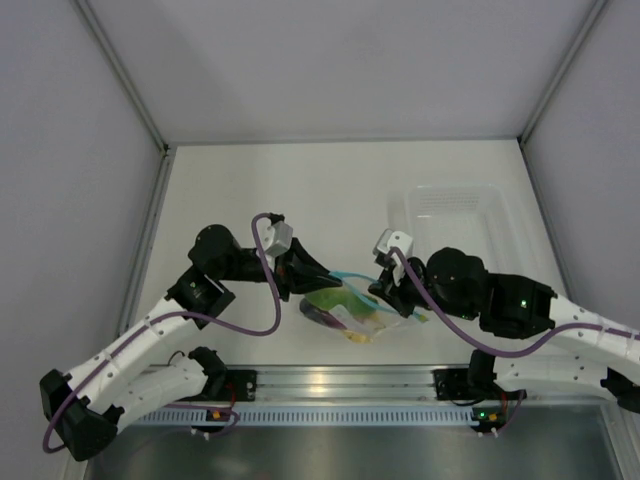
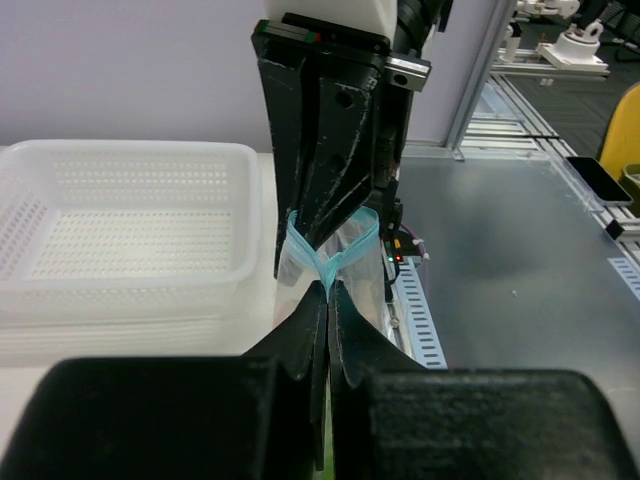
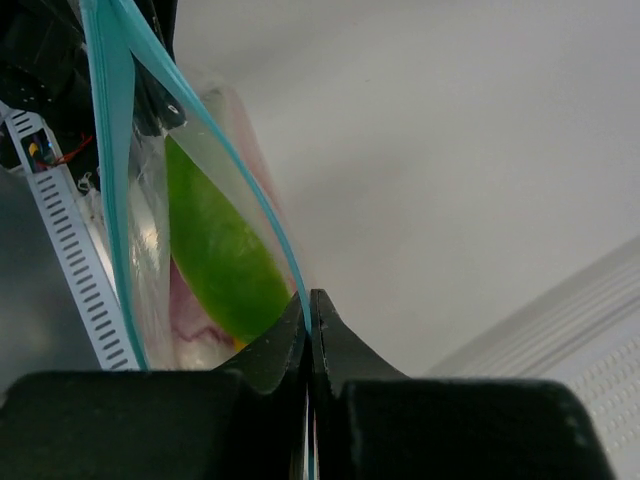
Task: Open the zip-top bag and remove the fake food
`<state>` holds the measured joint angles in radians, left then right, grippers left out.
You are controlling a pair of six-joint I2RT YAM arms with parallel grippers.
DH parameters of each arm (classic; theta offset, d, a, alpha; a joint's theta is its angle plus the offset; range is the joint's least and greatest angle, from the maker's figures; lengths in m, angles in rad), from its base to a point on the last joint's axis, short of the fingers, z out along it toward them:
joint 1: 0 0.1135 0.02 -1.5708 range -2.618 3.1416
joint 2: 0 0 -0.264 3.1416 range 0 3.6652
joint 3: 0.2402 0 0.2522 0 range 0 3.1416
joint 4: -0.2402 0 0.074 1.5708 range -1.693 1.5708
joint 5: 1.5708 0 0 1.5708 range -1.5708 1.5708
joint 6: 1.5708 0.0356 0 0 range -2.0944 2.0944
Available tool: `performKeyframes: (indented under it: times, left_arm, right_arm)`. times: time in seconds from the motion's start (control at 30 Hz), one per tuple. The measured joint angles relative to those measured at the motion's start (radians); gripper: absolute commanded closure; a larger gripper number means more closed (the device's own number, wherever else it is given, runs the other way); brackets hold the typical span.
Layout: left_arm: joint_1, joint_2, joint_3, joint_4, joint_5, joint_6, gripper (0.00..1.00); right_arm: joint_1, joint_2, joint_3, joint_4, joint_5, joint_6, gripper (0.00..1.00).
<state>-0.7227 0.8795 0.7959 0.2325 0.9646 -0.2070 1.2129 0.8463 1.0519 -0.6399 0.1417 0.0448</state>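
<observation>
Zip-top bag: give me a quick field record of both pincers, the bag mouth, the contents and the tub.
left pincer: shut on the zip-top bag at its teal strip
right pincer: shut on the same strip, facing the left pincer
bag mouth: teal lips parted between the pincers
fake food: inside the bag; green, purple and yellow pieces show
tub: beyond the right pincer, apart from the bag

The zip-top bag [image 3: 150, 250] runs off the top edge; the right claw [image 3: 310, 296] hides some fake food [image 3: 215, 250].
</observation>
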Motion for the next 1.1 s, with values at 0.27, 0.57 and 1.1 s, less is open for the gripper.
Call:
performKeyframes:
  times: [0.27, 0.57, 1.1]
  left_arm:
    - [0.000, 0.016, 0.023, -0.058, -0.300, -0.035, 0.57]
    - [0.000, 0.092, 0.116, -0.262, -0.777, -0.222, 0.34]
    - [0.000, 0.006, 0.012, -0.356, -1.015, -0.569, 0.16]
  right_arm:
    - [0.000, 0.089, 0.064, -0.010, 0.123, 0.041, 1.00]
    - [-0.001, 0.360, 0.201, -0.017, 0.464, 0.287, 1.00]
    - [-0.118, 0.495, 0.175, 0.122, 0.524, 0.492, 1.00]
